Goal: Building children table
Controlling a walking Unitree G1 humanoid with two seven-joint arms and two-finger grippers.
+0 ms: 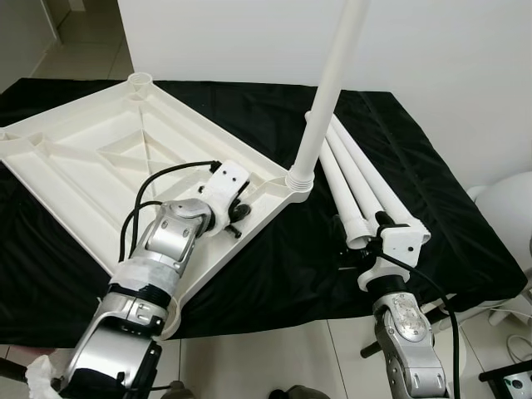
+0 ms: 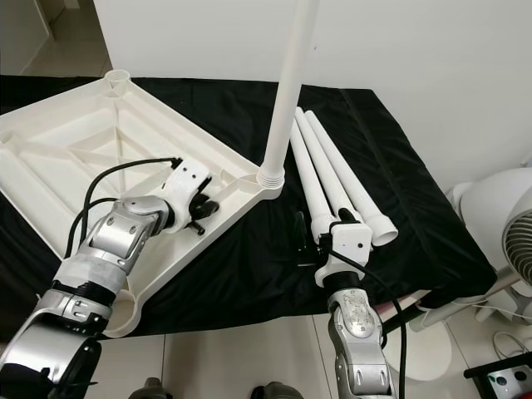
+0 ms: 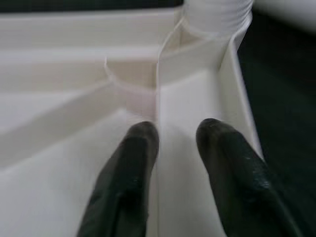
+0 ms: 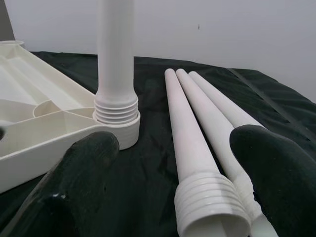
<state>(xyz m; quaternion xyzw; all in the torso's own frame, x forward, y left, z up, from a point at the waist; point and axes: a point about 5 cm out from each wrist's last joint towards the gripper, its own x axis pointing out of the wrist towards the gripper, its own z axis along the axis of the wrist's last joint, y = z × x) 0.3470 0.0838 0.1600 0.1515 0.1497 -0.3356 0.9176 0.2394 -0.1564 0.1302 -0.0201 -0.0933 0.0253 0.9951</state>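
The white tabletop (image 1: 91, 158) lies upside down on the black cloth. One white leg (image 1: 328, 91) stands upright, screwed into its right corner socket (image 1: 299, 181). Three loose legs (image 1: 357, 170) lie side by side to the right, threaded ends (image 4: 212, 207) toward me. My left gripper (image 3: 177, 133) moves inside the tabletop close to that corner, its fingers open either side of a thin upright rib (image 3: 158, 89). My right gripper (image 4: 182, 148) hovers open just in front of the loose legs' threaded ends, with nothing between its fingers.
The black cloth (image 1: 316, 266) covers a low surface whose front edge runs just ahead of my arms. A white wall stands behind. A white fan (image 2: 499, 216) stands on the floor at the right. A second corner socket (image 1: 140, 81) sits at the far end.
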